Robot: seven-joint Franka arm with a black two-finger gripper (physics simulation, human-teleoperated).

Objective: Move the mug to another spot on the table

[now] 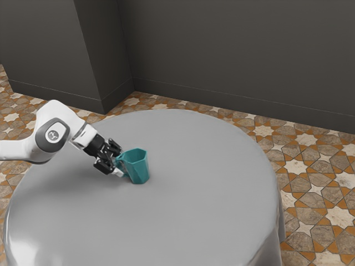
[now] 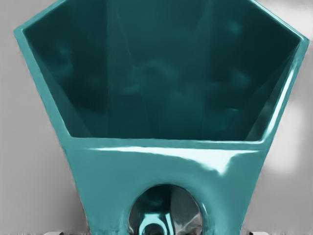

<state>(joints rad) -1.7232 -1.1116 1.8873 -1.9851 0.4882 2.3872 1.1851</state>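
Closest to the gripper (image 1: 115, 164) is the mug's handle loop (image 2: 128, 215), rounded and glossy. Above it rises the teal mug (image 2: 166, 161), a faceted wall widening to a five-sided rim around a dark, shiny hollow. Whether the gripper grasps it, I cannot tell. The mug (image 1: 136, 165) stands mouth-up on the round grey table (image 1: 216, 188), toward the exterior view's left, with the patterned tile floor (image 1: 310, 149) beyond

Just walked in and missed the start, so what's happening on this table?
A single robot arm reaches over the round grey table and has its tool at the handle side of a teal, angular mug. The mug is empty, mouth up, toward the exterior view's left of the table's middle. Whether the tool has actually gripped the handle cannot be told.
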